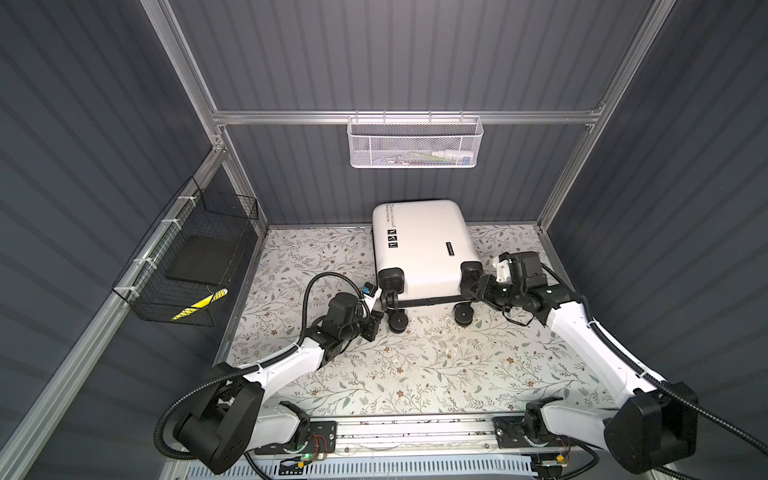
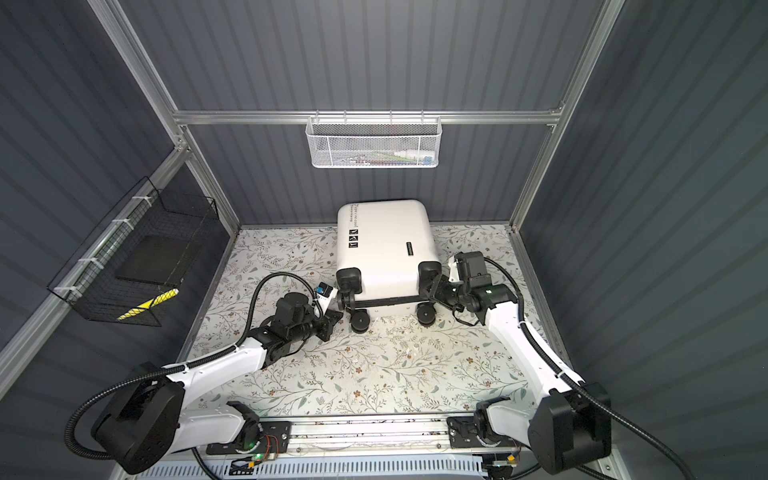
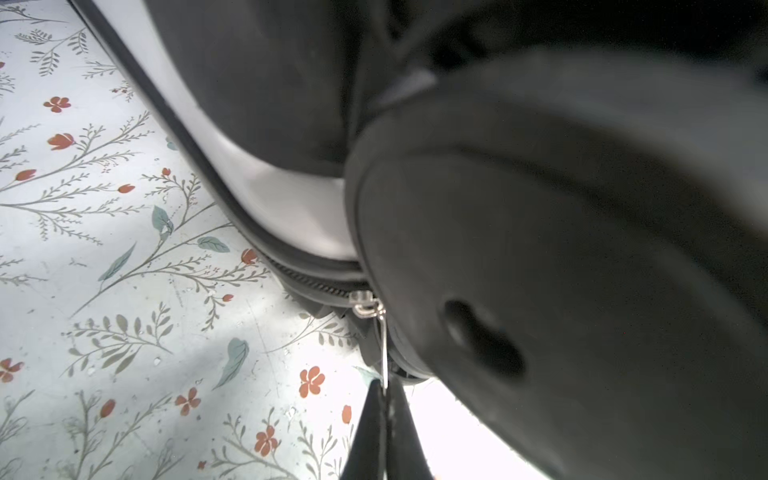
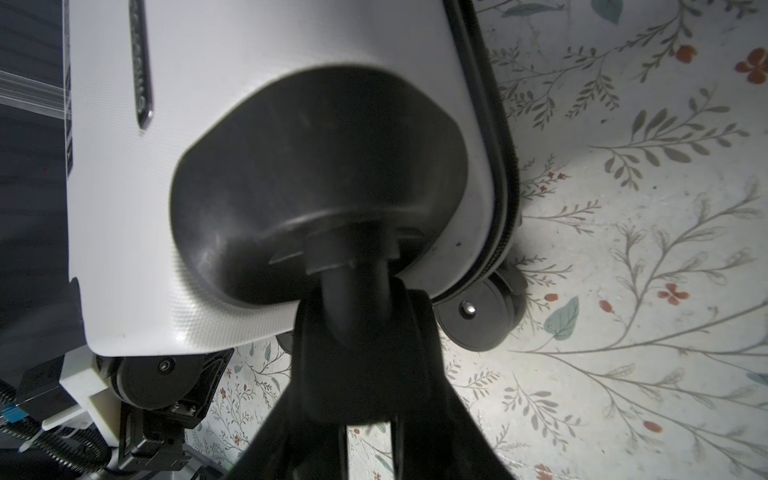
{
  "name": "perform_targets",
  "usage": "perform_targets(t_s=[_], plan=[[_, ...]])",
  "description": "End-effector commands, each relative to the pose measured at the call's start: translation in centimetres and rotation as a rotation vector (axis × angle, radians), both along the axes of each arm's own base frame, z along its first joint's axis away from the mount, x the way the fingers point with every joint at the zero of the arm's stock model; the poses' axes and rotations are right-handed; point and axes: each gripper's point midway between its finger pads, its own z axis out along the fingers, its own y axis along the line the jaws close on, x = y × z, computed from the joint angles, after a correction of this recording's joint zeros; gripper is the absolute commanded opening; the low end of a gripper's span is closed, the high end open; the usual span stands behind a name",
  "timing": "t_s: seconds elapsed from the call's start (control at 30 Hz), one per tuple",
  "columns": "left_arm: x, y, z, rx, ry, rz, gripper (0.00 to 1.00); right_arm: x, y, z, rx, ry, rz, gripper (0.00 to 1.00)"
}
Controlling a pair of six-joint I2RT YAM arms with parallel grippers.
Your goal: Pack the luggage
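Observation:
The luggage (image 1: 424,245) (image 2: 386,245) lies flat and closed at the back of the table, with its black wheels toward the front. My left gripper (image 1: 379,309) (image 2: 337,315) is at its front left corner. In the left wrist view that gripper (image 3: 385,386) is shut on the thin metal zipper pull (image 3: 384,345), which hangs from the slider (image 3: 365,305) beside a wheel (image 3: 540,270). My right gripper (image 1: 470,286) (image 2: 434,286) (image 4: 357,303) is shut around the black stem of the upper front right wheel, under its housing (image 4: 324,178). A lower wheel (image 4: 478,316) rests on the table.
A white mesh basket (image 1: 415,141) with small items hangs on the back rail. On the left wall hangs a black wire basket (image 1: 187,266), which holds a dark flat pad and a yellow-black item (image 1: 199,305). The back wall is close behind the luggage. The floral table (image 1: 415,374) spreads in front.

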Motion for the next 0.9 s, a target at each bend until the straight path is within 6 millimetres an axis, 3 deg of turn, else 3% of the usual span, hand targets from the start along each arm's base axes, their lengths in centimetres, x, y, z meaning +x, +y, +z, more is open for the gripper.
perform_targets(t_s=[0.0, 0.37, 0.87], plan=[[-1.4, -1.9, 1.0, -0.083, -0.017, -0.096, 0.0, 1.7, 0.0, -0.2, 0.043, -0.01, -0.072, 0.0], [-1.8, -4.2, 5.1, -0.204, -0.113, -0.124, 0.0, 1.2, 0.4, -1.6, 0.05, 0.022, -0.075, 0.0], [-2.6, -8.3, 4.9, -0.095, -0.221, -0.178, 0.0, 1.0, 0.8, -1.4, 0.052, 0.018, -0.069, 0.0]])
